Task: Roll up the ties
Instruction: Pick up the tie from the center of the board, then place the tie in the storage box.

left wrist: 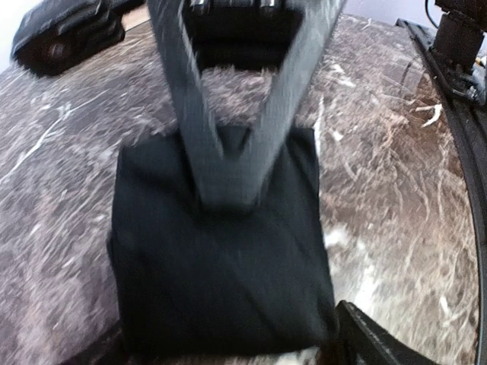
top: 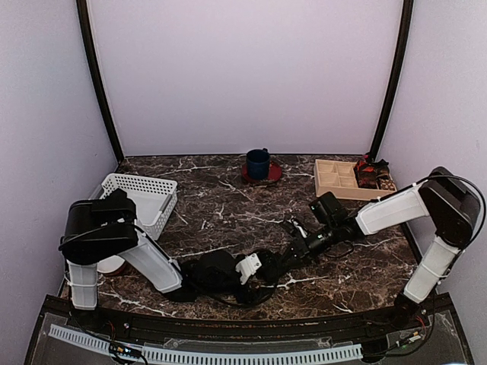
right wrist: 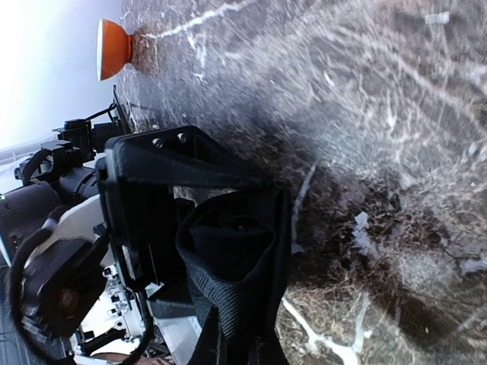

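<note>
Nearest my side of the desk (top: pixel 228 213), about midway between the 2 arms, the tie (left wrist: pixel 221 289) is held up as a black folded wad off the marbled top. The left tool (left wrist: pixel 228 190) reaches in from the left around it. One of its 2 fingers (left wrist: pixel 184 95) shows as a V in its own blurred view, and the 2 are parted. The right tool (top: pixel 278 258) reaches in from the right with its tips pressed together on the fabric, though I cannot tell whether any cloth is pinched. Further back, a white basket (top: pixel 137 179) stands at the left. At the rear, a blue mug (top: pixel 257 162) sits on a red saucer (top: pixel 272 175) at the centre and a wooden tray (top: pixel 316 179) lies to the right.
</note>
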### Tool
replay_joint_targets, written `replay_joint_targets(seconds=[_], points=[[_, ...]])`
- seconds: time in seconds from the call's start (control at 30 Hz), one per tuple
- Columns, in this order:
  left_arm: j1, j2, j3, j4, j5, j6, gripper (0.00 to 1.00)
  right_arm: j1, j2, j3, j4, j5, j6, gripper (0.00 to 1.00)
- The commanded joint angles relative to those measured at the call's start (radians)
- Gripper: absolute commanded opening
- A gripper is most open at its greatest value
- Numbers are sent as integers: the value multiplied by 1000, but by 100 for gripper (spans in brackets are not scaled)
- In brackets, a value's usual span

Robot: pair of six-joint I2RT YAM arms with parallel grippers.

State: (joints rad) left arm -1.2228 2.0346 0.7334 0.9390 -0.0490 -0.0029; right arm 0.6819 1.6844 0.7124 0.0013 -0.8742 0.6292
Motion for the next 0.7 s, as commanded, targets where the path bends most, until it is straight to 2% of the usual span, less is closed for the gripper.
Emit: replay_joint_targets(seconds=[0.0,0.17,0.37,0.47,0.67], points=[[0,-127,-60,-89,-107,1,89,-26,-97,72,-156,74,-36,0],[0,-217,-73,-183,-171,23,94,-122,-184,170,-353,173,-75,0],[0,-285,-50,-323,-214,1,99,-247,-210,367,-553,320,-135,0],[1,-318,-42,-370,-246,-17,99,-327,-213,428,-547,380,-101,0],[0,-373,-47,-413,-297,-25,99,-487,-202,499,-353,436,79,0]])
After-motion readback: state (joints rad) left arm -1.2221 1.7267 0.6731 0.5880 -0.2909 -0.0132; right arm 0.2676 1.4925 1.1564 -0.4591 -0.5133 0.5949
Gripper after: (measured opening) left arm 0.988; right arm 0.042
